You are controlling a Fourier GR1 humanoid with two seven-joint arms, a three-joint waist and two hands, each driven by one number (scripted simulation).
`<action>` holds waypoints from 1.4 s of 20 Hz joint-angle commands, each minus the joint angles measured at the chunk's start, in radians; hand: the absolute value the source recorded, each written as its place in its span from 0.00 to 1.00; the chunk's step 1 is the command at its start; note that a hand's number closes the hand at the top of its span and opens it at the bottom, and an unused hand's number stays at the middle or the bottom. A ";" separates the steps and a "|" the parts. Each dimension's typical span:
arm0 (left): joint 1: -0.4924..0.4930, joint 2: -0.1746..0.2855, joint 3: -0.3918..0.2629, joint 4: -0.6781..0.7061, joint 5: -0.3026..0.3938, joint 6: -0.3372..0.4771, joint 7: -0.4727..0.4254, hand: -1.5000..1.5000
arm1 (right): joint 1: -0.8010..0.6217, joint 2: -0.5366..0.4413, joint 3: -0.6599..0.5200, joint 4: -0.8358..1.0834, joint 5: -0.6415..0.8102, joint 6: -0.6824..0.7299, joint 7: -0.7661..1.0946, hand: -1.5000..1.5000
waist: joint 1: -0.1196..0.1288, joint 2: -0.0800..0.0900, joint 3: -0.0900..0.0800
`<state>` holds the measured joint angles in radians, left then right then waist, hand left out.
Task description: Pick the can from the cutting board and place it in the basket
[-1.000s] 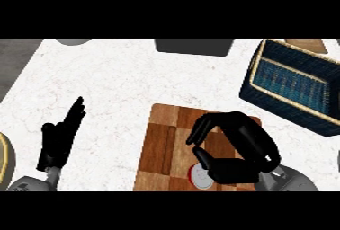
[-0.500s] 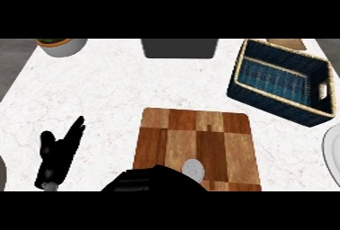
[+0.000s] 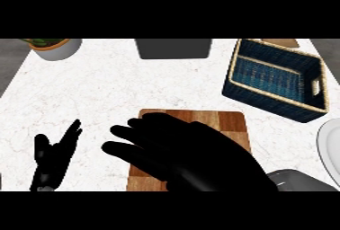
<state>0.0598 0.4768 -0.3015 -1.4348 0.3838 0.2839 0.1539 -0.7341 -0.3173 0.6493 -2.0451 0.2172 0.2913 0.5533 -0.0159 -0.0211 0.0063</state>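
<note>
Note that the right hand (image 3: 192,152) covers the cutting board (image 3: 225,121) and hides the can; you cannot tell whether it holds it. The basket (image 3: 272,101) lies up and right of this hand (the nearer one). The left hand (image 3: 53,155) rests open, lower left

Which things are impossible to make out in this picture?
Can: head view, not visible; the right robot hand covers most of the cutting board.
Plate: head view, cut off by the right edge.
Plant pot: head view, cut off by the top edge.
</note>
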 commanded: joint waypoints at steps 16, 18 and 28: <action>0.021 -0.003 0.038 0.093 0.032 -0.070 0.035 0.50 | -0.419 -0.360 -0.220 0.127 -0.720 0.573 0.346 0.00 | 0.002 0.015 -0.010; 0.054 -0.030 -0.008 0.036 -0.020 -0.026 0.033 0.50 | -0.383 -0.405 -0.244 0.076 -0.772 0.566 0.341 0.00 | 0.002 0.014 -0.008; 0.076 -0.058 0.015 0.086 -0.037 -0.067 -0.033 0.50 | -0.249 -0.310 -0.155 0.004 -0.637 0.452 0.335 0.00 | 0.015 0.021 -0.007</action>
<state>0.0820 0.4537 -0.2660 -1.4473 0.3495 0.2393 0.1409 -1.0330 -0.6566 0.4712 -2.0160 -0.4639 0.7454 0.8521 -0.0046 -0.0107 0.0091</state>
